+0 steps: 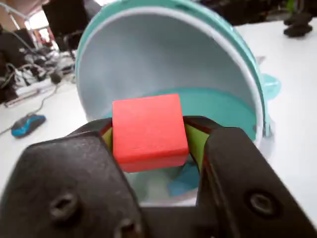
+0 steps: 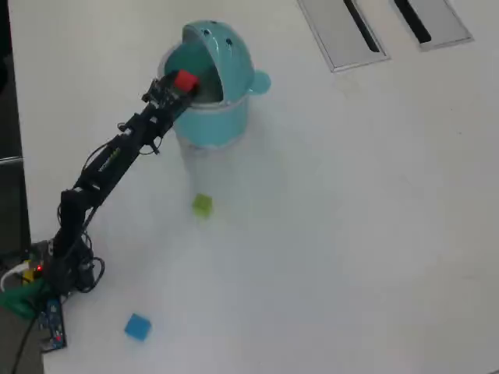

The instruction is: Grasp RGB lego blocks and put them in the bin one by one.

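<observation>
At the lower left of the overhead view the blue block (image 2: 137,326) lies near my base, and the yellow-green block (image 2: 202,205) sits left of centre, both left on the table because I carry one at a time. Up and to the right, my pincer (image 2: 184,82) is closed on the red block (image 2: 185,80) over the bin (image 2: 210,117) at upper centre. In the wrist view the red block (image 1: 148,131) sits squeezed between my jaws, with the open lid (image 1: 163,54) tipped back behind it so the mouth is clear for a drop.
</observation>
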You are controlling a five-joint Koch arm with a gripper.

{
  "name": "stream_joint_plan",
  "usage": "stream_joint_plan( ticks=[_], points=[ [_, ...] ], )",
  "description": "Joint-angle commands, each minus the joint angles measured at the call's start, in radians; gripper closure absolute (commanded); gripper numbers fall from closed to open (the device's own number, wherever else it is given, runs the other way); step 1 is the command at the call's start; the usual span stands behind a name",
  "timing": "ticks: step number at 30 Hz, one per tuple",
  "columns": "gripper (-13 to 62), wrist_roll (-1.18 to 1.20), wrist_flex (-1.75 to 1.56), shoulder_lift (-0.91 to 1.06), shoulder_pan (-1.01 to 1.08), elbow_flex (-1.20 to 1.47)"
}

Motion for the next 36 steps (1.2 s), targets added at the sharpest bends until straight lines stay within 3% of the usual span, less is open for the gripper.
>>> stream_joint_plan(
  ticks=[1, 7, 15, 24, 28, 36],
  points=[
    [30.1, -0.012, 0.011, -0.017, -0.012, -0.213],
    [30.1, -0.012, 0.107, -0.141, -0.015, -0.431],
    [29.7, -0.026, 0.103, -0.169, -0.034, -0.445],
    [20.2, -0.075, 0.115, -0.184, -0.032, -0.465],
    [19.9, -0.077, 0.158, -0.172, -0.025, -0.463],
    [19.2, -0.127, 0.210, 0.037, 0.098, -0.264]
  ],
)
